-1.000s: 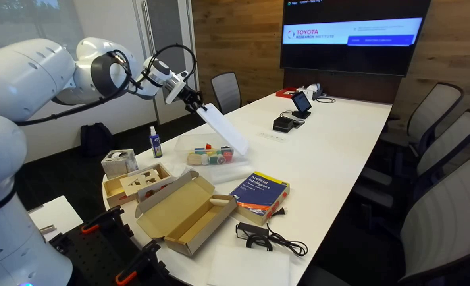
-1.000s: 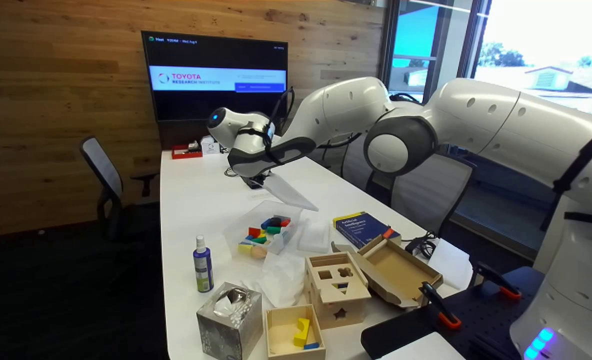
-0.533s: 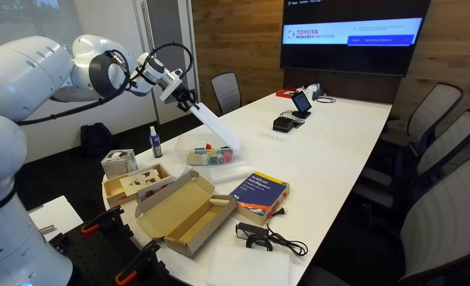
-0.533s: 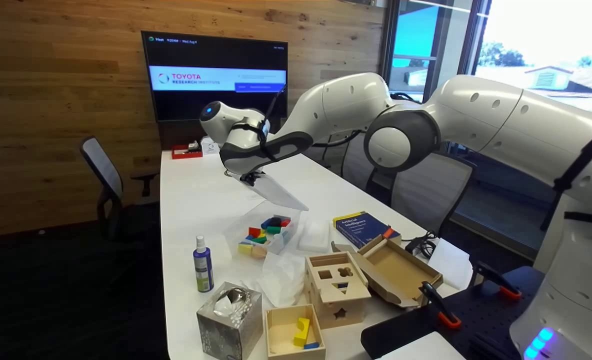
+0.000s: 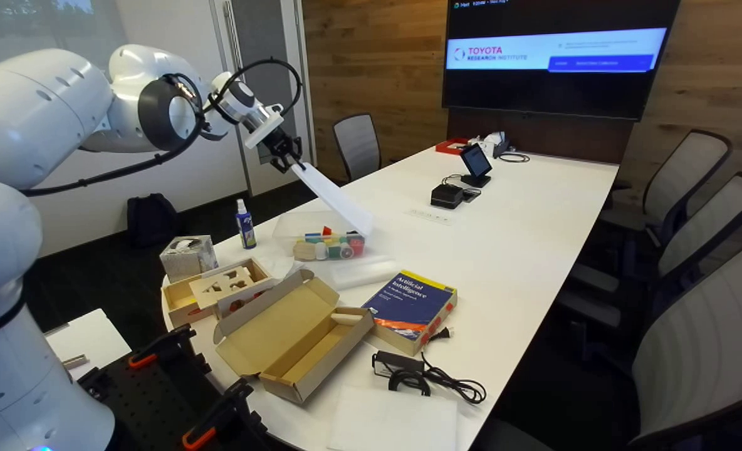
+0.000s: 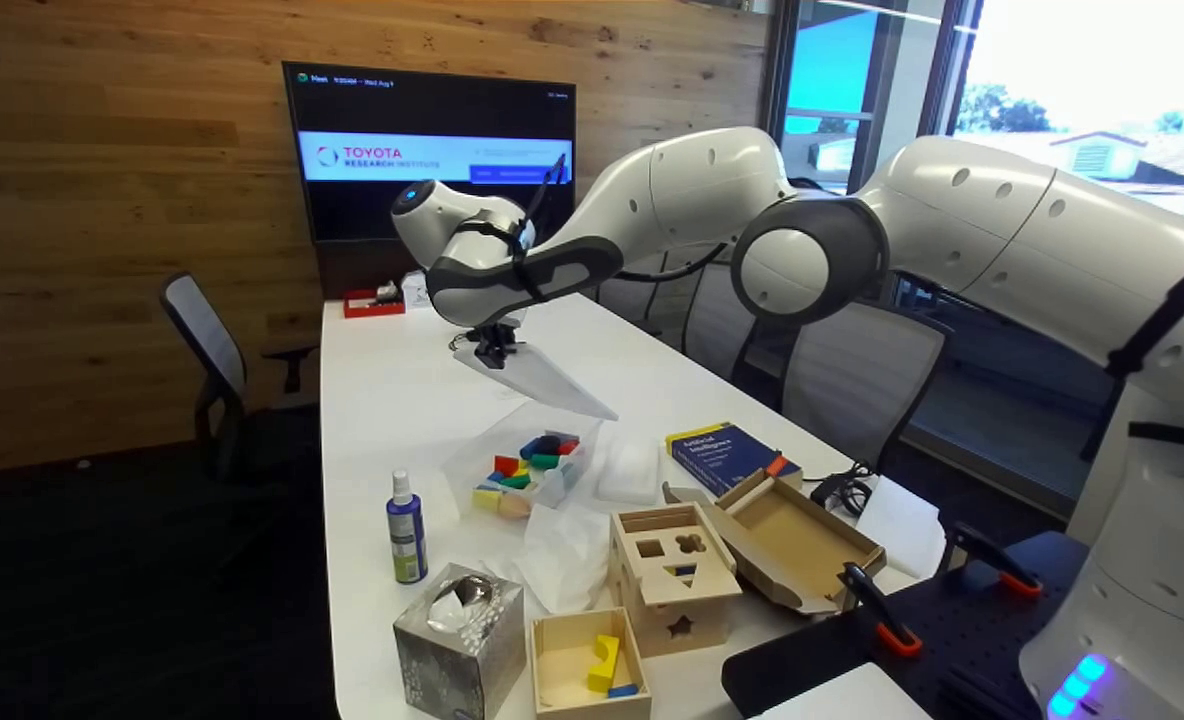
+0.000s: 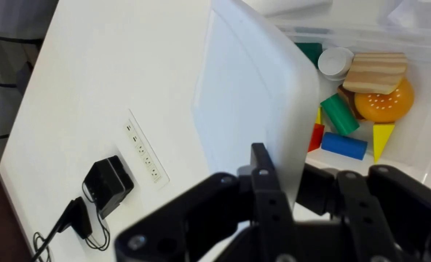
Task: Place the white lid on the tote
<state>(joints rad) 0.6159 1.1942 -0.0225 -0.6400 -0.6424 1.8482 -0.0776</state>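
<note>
I'm at the carrying step: the end effector [image 7: 285, 170] is clamped on 1 edge of the white lid [image 5: 335, 199], which hangs in the air over the bench [image 5: 502, 250]. The tote [image 5: 288, 229] sits below it, not yet covered, its toys [image 7: 384, 103] in plain sight at the right of the wrist view. In both exterior views the lid points downhill, from the grip at its upper left to a free end at its lower right; that end is close to the tote, but I can't tell whether it touches the rim. As I judge it, the long axis runs down that slope, well off level, with the broad face left of the gripped edge in the wrist view. My next move should be to tip the end effector until the lid lies flat, square its long side with the tote's, centre it over the opening, then lower. Letting go at this slant would probably send it sliding off.
</note>
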